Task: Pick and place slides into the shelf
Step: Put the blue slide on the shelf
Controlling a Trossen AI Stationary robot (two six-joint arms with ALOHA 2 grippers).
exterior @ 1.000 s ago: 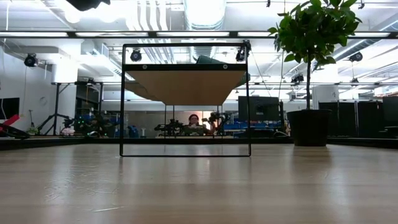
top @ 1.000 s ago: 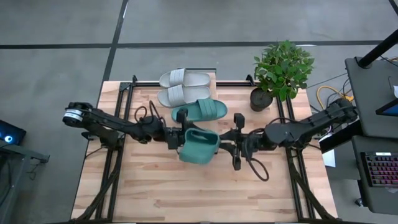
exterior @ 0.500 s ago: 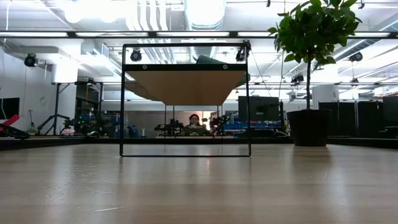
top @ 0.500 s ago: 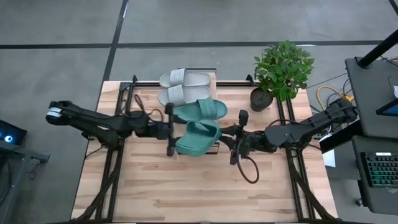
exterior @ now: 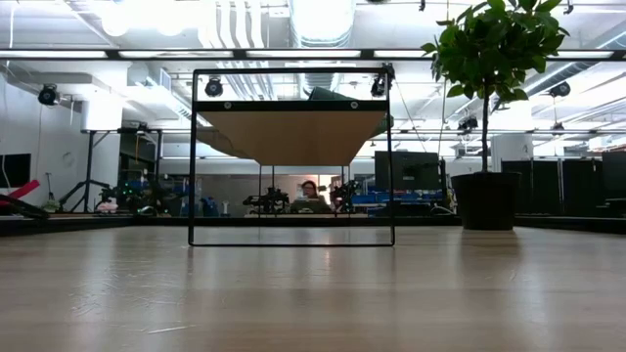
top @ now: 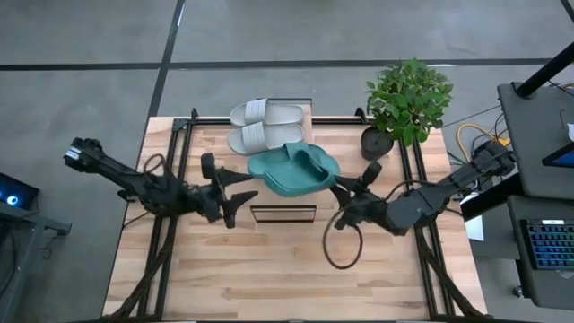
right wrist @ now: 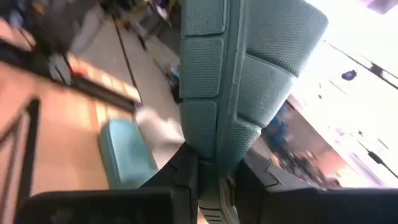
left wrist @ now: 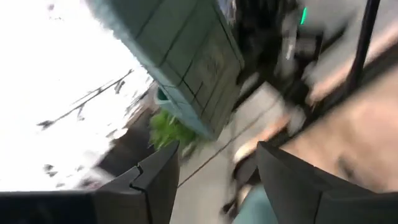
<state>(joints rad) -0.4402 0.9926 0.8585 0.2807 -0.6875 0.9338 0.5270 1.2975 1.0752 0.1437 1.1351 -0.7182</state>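
Note:
Two pale slides lie side by side on the shelf, whose near end frame shows from above. A teal slide lies just nearer than them. My right gripper is shut on the second teal slide, which overlaps the first as seen from above. Whether the two touch, I cannot tell. My left gripper stands open to the left of the shelf, holding nothing. My right gripper pinches the rim of the teal slide's sole between its two fingers, at the end toward the table's right. The fingers come in about level from the table's right. The slide is tilted, its ribbed sole turned toward the wrist camera.
A potted plant stands at the far right of the table. A loose cable loop hangs from the right arm over the tabletop. Dark frame rails run along both sides. Beyond the shelf in the low view sits a person.
My left gripper has opened, let go of the teal slide and drawn back toward the table's left edge. My right gripper has rolled and carried the slide toward the far edge. The slide, held open side up between both grippers before, now overlaps the other teal slide.

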